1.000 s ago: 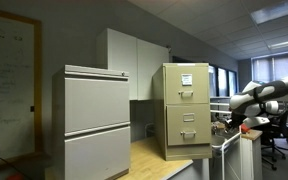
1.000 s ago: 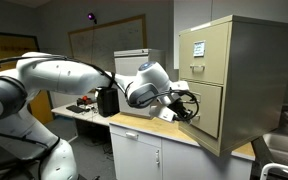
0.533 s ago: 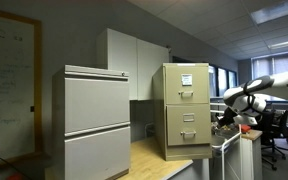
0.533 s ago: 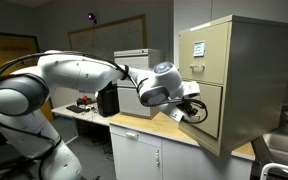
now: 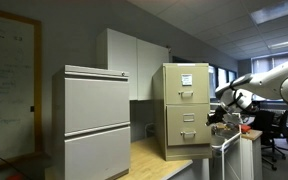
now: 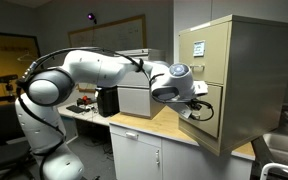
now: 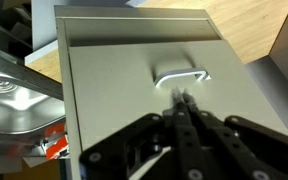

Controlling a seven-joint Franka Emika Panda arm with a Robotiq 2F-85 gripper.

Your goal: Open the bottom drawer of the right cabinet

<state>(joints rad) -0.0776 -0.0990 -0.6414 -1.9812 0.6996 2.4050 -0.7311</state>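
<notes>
Gripper (image 7: 184,100): fingers (image 7: 178,112) are seen pressed together in the wrist view, with nothing clamped between them. The tips are placed just above the silver handle (image 7: 181,77); contact with it cannot be told.

The handle is mounted on the bottom drawer (image 7: 114,90), whose tan front fills most of the wrist view. In an exterior view the gripper (image 6: 197,108) is held right at the bottom drawer (image 6: 214,112), approached from the front. The drawer front is seen flush with the cabinet body there, so it is read as closed.

The bottom drawer (image 5: 188,128) is located in the lower half of the right cabinet (image 5: 172,95), the tall tan unit stood on the wooden countertop (image 6: 149,124). The upper drawer front is marked by a white paper sheet (image 6: 197,47). The right cabinet (image 6: 249,70) is shown in both exterior views.

The arm (image 6: 94,68) is stretched across the countertop to the cabinet. In an exterior view the gripper (image 5: 222,123) is seen just in front of the tan cabinet face.

A wider light-grey cabinet (image 5: 96,120) is stood well apart from the tan one on the same counter. White base units (image 6: 144,155) are fitted under the countertop. A black box (image 6: 107,101) is placed behind the arm. A metal sink (image 7: 9,90) is visible beside the drawer in the wrist view.
</notes>
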